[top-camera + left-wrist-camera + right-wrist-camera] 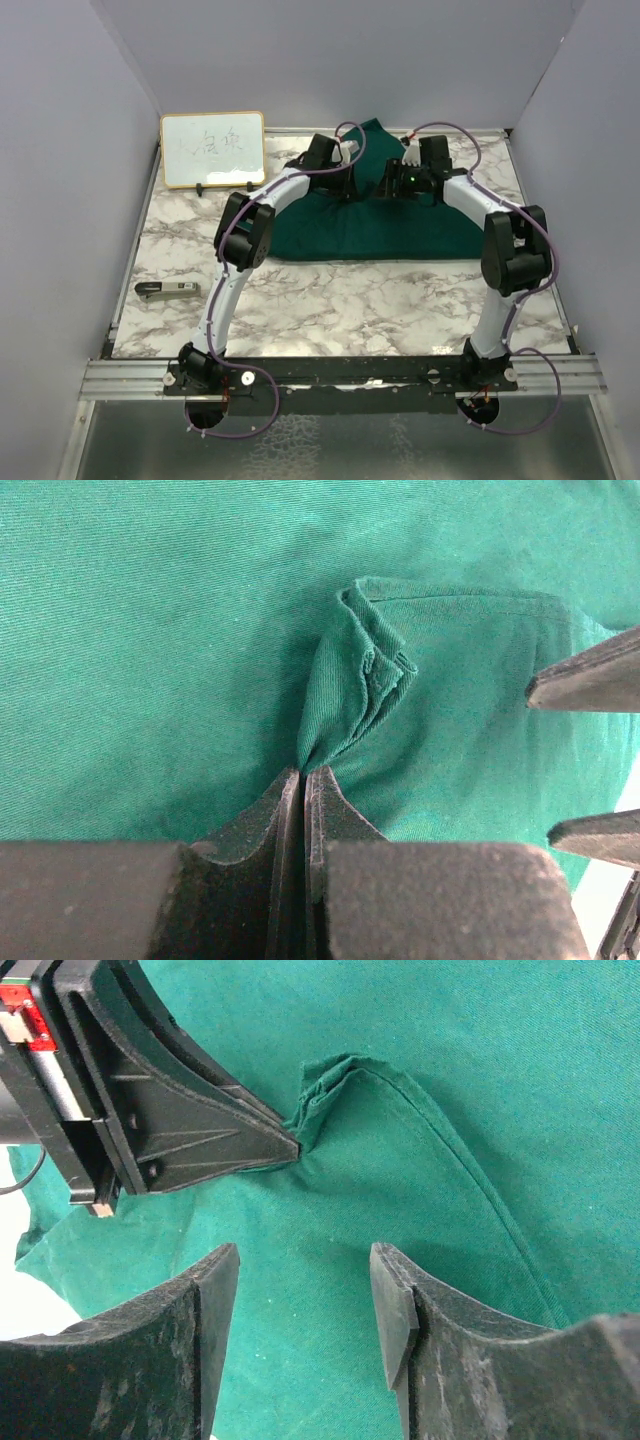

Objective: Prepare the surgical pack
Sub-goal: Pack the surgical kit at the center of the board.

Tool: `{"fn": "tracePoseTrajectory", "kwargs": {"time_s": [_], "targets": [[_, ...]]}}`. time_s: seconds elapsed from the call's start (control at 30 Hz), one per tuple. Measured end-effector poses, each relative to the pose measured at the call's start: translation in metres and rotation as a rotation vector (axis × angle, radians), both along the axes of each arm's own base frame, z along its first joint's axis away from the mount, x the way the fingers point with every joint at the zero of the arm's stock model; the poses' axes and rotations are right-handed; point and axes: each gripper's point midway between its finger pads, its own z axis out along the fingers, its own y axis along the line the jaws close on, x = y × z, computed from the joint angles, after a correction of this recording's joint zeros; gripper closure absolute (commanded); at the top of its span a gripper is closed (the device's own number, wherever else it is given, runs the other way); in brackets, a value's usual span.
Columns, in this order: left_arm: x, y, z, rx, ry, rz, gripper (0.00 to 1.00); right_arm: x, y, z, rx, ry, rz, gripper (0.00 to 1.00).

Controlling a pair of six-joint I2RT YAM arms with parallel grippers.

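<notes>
The surgical pack shows as a dark green drape [372, 232] folded into a bundle at the middle of the marble table; no tray, instruments or gauze are in view. My left gripper [303, 772] is shut, pinching a puckered fold of the drape [365, 685] at its tips. The right wrist view shows those same tips [290, 1145] holding the cloth corner [325, 1085]. My right gripper [305, 1260] hovers open just over flat cloth, nothing between its fingers [215, 1280]. From above, both grippers [352, 183] [393, 183] meet over the drape's far part.
A wood-framed whiteboard [212, 148] stands at the back left. A small silver and black tool [167, 290] lies near the table's left edge. Grey walls close in both sides and the back. Bare marble [330, 305] lies in front of the drape.
</notes>
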Motion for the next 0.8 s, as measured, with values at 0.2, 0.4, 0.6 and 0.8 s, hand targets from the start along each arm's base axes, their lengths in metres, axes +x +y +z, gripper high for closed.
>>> {"fn": "tracePoseTrajectory", "kwargs": {"time_s": [0.2, 0.4, 0.6, 0.8], "targets": [[0.000, 0.002, 0.000, 0.005, 0.013, 0.007, 0.71, 0.007, 0.003, -0.008, 0.004, 0.013, 0.005, 0.50], [0.007, 0.013, 0.003, 0.024, 0.035, 0.032, 0.59, 0.010, 0.007, -0.017, 0.017, 0.034, 0.019, 0.52], [0.026, 0.025, 0.028, 0.017, 0.003, 0.068, 0.44, 0.013, 0.013, -0.008, 0.044, 0.025, 0.044, 0.53], [0.041, 0.062, 0.052, 0.029, -0.012, 0.144, 0.33, 0.020, 0.024, 0.002, 0.070, 0.017, 0.085, 0.55]]}}
